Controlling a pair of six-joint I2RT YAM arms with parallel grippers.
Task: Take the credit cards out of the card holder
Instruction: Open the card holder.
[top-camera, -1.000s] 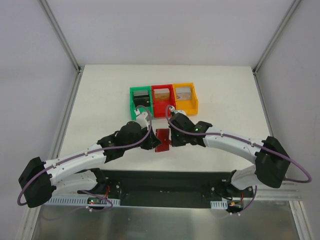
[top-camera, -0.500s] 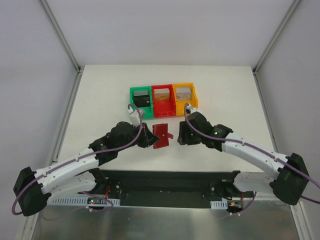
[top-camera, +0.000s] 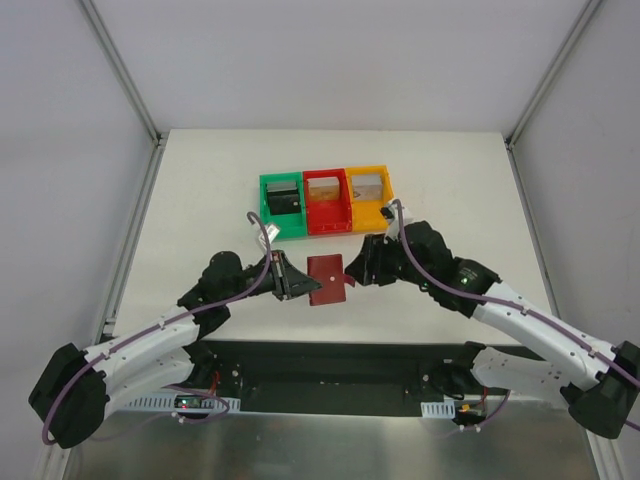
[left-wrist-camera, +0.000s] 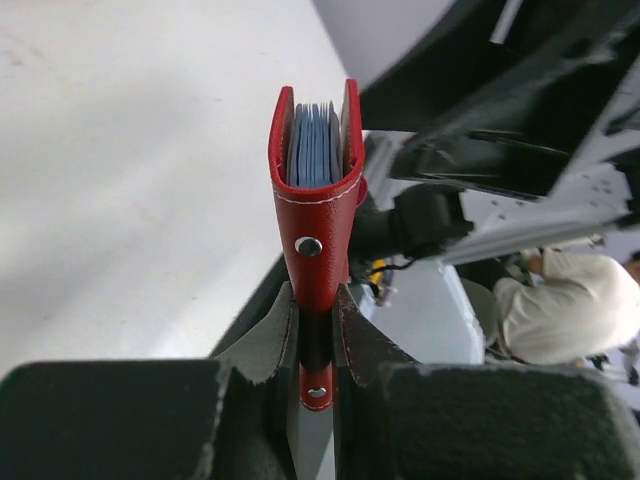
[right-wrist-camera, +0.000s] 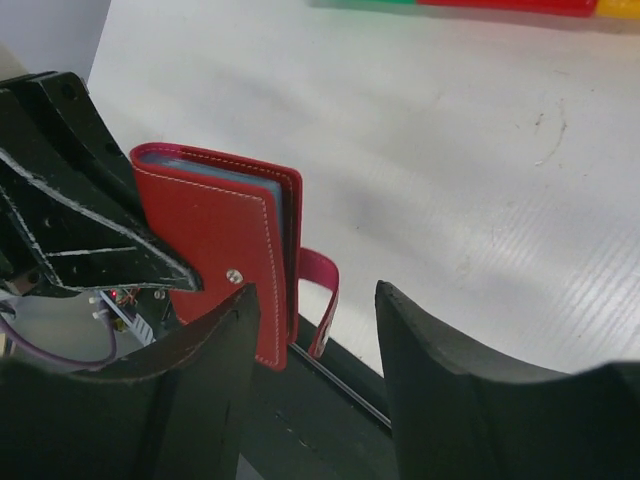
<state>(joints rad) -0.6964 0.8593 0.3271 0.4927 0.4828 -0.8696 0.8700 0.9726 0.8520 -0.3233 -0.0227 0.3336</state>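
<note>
The dark red card holder (top-camera: 326, 279) hangs just above the table's near edge, folded shut, with my left gripper (top-camera: 295, 280) shut on its spine edge. The left wrist view shows the card holder (left-wrist-camera: 320, 200) pinched between my fingers (left-wrist-camera: 262, 345). Pale blue credit cards (left-wrist-camera: 314, 150) show edge-on inside it. My right gripper (top-camera: 358, 268) stands open just right of the holder, with nothing between its fingers. In the right wrist view the card holder (right-wrist-camera: 225, 250) sits ahead of the left fingertip (right-wrist-camera: 235, 310). Its snap tab (right-wrist-camera: 322, 300) hangs loose in the gap.
A green bin (top-camera: 282, 205), a red bin (top-camera: 327, 200) and an orange bin (top-camera: 371, 197) stand in a row behind the arms, each with things inside. The dark base rail (top-camera: 330, 360) runs along the table's near edge below the holder.
My right gripper has opened, let go of the card holder and drawn back to the right. The left arm has risen a little, still gripping the holder.
</note>
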